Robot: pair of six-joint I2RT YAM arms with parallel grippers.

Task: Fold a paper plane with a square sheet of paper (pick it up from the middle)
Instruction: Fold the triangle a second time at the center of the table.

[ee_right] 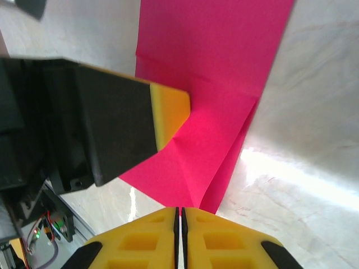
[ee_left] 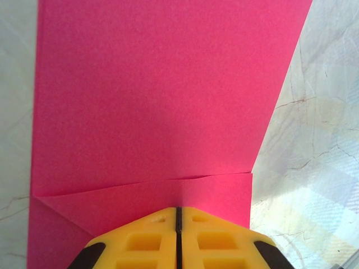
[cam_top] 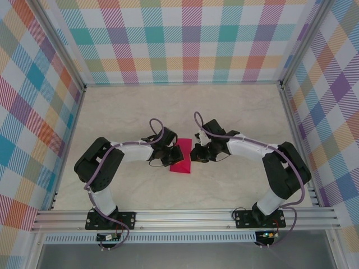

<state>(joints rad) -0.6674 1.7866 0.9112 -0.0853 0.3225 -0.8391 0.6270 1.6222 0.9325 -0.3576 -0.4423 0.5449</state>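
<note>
— Looking at the sheet of paper (cam_top: 180, 159), what shows?
— Magenta-pink, partly folded into a narrow strip, lying on the pale table (cam_top: 235, 112) between both arms. Creases cross it, and a slanted flap lies folded over one end.
— The left tool (ee_left: 178, 216)?
— Fingers together, tip resting on the folded end.
— The right tool (ee_right: 180, 213)?
— Fingers together too, at a pointed corner of the sheet; whether it pinches the paper, I cannot tell.

Magenta paper (cam_top: 182, 163) on marbled table (cam_top: 235, 112)
</note>
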